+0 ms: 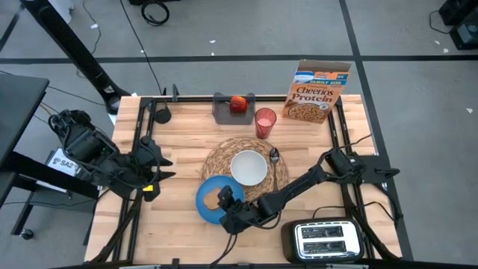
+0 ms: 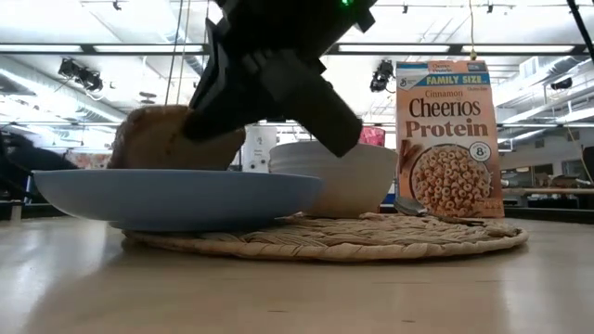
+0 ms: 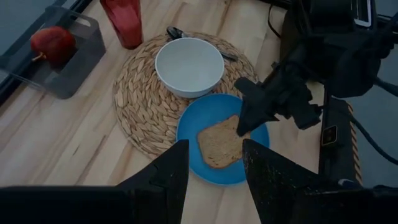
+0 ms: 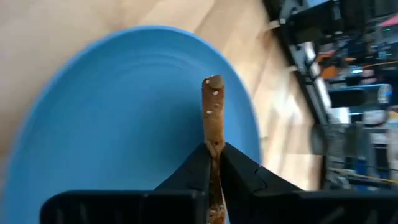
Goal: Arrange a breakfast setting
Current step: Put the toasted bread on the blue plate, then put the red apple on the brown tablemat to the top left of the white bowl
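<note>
A toast slice (image 3: pixel 217 148) is over the blue plate (image 3: pixel 193 124), held by my right gripper (image 3: pixel 244 126), which is shut on it. The plate (image 1: pixel 205 202) lies partly on the near-left edge of the round straw placemat (image 1: pixel 216 161). The white bowl (image 1: pixel 249 166) stands on the mat with the metal spoon (image 1: pixel 274 155) beside it. The red cup (image 1: pixel 265 122), the apple (image 1: pixel 237 103) and the Cheerios box (image 1: pixel 320 93) stand at the far side. My left gripper (image 1: pixel 160 175) is open and empty at the table's left. My right gripper pinches the toast's edge (image 4: pixel 214 144) between its two fingers, one on each flat face. The fingers slant down from the table's right. The toast sticks out beyond the fingertips over the plate, tilted (image 2: pixel 153 139). Whether its free end touches the plate, I cannot tell.
The apple sits in a grey tray (image 1: pixel 224 110) at the far edge. A black-and-silver toaster (image 1: pixel 326 239) stands at the near right corner. My right arm (image 1: pixel 299 187) stretches across the near right of the mat. Bare wood shows at the near left.
</note>
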Tool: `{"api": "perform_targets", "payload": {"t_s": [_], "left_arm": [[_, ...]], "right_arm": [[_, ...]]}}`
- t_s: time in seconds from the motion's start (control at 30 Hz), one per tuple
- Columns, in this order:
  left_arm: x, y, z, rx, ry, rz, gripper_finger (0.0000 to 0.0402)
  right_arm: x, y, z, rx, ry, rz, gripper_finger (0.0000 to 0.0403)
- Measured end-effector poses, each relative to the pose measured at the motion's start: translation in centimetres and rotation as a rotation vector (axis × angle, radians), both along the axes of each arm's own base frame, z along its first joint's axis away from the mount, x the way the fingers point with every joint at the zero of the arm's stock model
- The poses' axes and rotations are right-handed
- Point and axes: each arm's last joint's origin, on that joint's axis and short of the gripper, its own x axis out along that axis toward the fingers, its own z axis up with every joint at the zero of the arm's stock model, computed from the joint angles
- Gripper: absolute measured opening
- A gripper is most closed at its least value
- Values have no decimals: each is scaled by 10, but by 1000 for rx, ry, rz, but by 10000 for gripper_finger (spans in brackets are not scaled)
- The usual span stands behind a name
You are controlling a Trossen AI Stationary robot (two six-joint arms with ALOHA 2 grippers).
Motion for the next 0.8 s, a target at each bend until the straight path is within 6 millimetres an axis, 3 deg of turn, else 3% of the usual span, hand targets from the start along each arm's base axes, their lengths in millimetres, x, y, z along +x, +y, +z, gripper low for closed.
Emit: {"api": "perform_targets", "payload": {"t_s": [0.5, 0.63, 0.8], "left_arm": [[3, 6, 0, -22, -12, 83, 155], [13, 21, 1, 29, -27, 161, 156], [33, 47, 7, 108, -72, 193, 156]], "right_arm": [[-10, -8, 2, 317, 178, -19, 169], [-19, -17, 30, 340, 178, -47, 193], [-46, -29, 101, 349, 66, -71, 209]]}}
